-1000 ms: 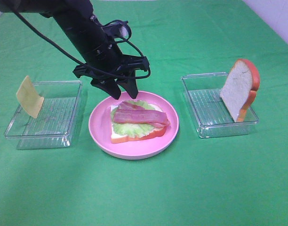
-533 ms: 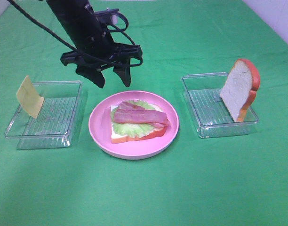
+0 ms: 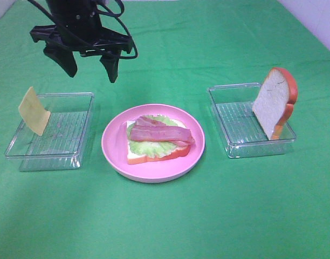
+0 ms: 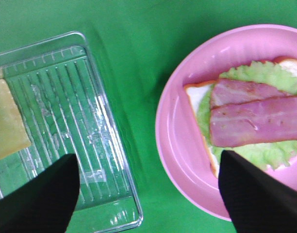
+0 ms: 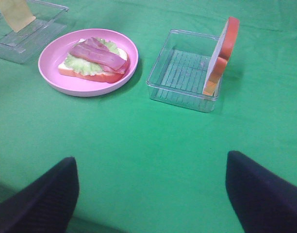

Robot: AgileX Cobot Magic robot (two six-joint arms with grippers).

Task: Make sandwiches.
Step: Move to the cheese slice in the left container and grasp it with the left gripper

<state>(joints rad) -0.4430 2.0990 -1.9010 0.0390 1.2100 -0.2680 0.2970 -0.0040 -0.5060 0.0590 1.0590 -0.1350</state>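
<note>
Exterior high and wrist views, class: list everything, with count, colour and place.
Cloth: one, green, underneath.
Plate: one, pink, centre.
Trays: two, clear, flanking plate.
Bread slices: two, white, orange-red crust; one on plate, one upright in right tray.
Lettuce: one, pale green, on plated bread.
Bacon strips: two, pink-red, on lettuce.
Cheese square: one, yellow, leaning in left tray.
Left gripper: one, black, open, raised between left tray and plate.
Right gripper: one, black, open, wrist view only.

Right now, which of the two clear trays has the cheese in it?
The tray on the left: the yellow cheese leans against its left wall. The tray on the right holds only a bread slice standing on edge.
</note>
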